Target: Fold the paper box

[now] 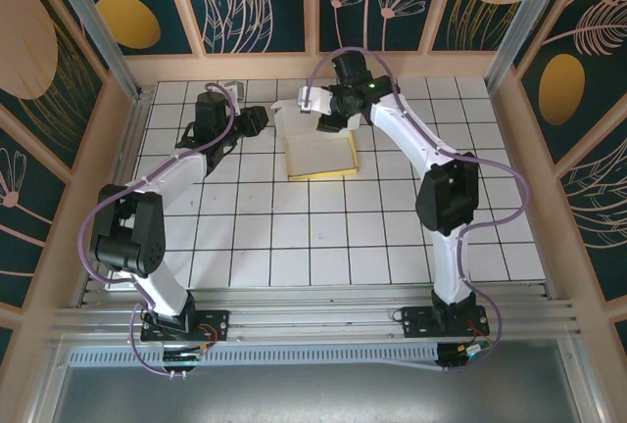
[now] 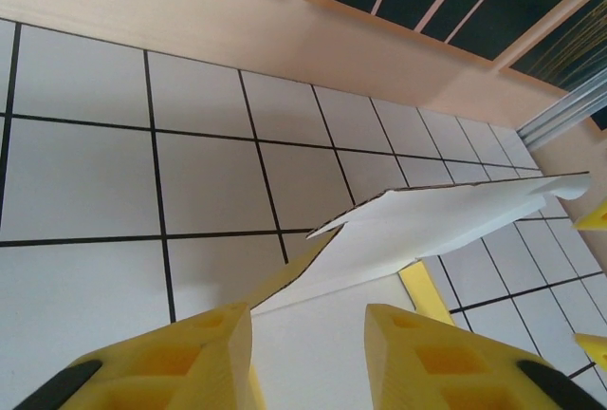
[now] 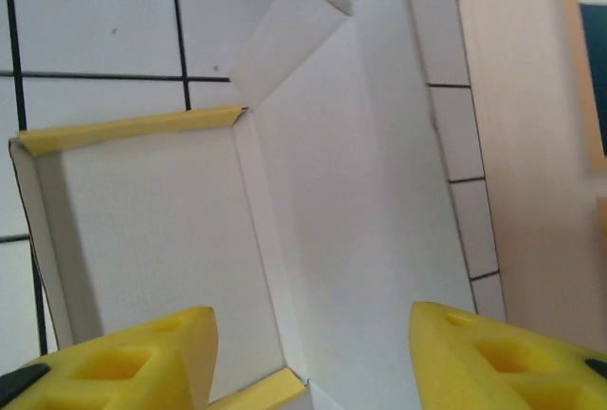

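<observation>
Thin white-and-yellow card paper box (image 1: pixel 318 154) is lying toward twelve o'clock on the tiled counter (image 1: pixel 392 247). I am judging it light, floppy and easily creased, best nipped at a flap edge. Left pincer (image 2: pixel 308 334) and right pincer (image 3: pixel 311 320) are hanging spread, pinching nothing.

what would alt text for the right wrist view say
A partly folded paper box, white inside with yellow edges, lies on a white tiled table, its shallow tray at left and a wide flap spread to the right. The right pincer hangs open above it, yellow fingertips at the bottom edge.
</observation>
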Action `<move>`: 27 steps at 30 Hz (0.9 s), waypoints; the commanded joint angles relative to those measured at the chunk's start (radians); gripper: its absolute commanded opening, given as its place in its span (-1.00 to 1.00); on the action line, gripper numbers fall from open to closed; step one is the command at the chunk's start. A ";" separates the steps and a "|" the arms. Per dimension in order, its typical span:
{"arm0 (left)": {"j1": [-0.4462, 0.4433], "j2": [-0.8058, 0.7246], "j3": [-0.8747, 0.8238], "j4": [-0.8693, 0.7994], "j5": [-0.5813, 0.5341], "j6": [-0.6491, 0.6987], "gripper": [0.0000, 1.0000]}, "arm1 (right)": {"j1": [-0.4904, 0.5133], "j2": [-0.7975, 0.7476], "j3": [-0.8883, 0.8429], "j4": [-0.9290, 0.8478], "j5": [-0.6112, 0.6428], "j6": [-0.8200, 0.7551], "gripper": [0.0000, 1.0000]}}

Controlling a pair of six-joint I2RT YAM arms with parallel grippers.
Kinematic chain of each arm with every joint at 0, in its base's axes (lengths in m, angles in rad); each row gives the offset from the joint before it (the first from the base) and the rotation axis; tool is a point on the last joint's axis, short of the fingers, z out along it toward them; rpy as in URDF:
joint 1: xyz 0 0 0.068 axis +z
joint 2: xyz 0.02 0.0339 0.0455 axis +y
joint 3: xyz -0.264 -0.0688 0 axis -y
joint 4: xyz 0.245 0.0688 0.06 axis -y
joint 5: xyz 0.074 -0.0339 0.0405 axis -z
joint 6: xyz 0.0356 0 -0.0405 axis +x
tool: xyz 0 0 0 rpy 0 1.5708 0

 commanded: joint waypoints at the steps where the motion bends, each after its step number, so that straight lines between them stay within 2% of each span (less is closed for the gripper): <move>1: -0.002 -0.015 -0.004 -0.009 0.013 0.107 -0.21 | -0.089 -0.155 -0.103 0.210 -0.120 0.278 0.15; 5: -0.001 -0.020 -0.009 -0.046 0.010 0.162 -0.13 | -0.273 -0.333 -0.462 0.610 -0.340 0.687 0.34; 7: -0.001 0.000 0.012 -0.087 0.024 0.170 -0.10 | -0.368 -0.349 -0.585 0.761 -0.458 0.879 0.38; 10: -0.002 0.038 0.045 -0.143 0.046 0.177 -0.03 | -0.470 -0.273 -0.600 0.792 -0.631 1.021 0.38; 12: -0.001 0.059 0.061 -0.166 0.072 0.182 0.03 | -0.487 -0.211 -0.561 0.736 -0.689 0.987 0.41; 17: -0.002 0.097 0.091 -0.197 0.121 0.192 0.27 | -0.461 -0.074 -0.435 0.548 -0.730 0.775 0.69; 23: -0.002 0.157 0.132 -0.207 0.129 0.208 0.52 | -0.403 0.066 -0.266 0.388 -0.699 0.622 0.65; 27: -0.002 0.192 0.161 -0.199 0.133 0.207 0.59 | -0.385 0.136 -0.187 0.353 -0.682 0.613 0.62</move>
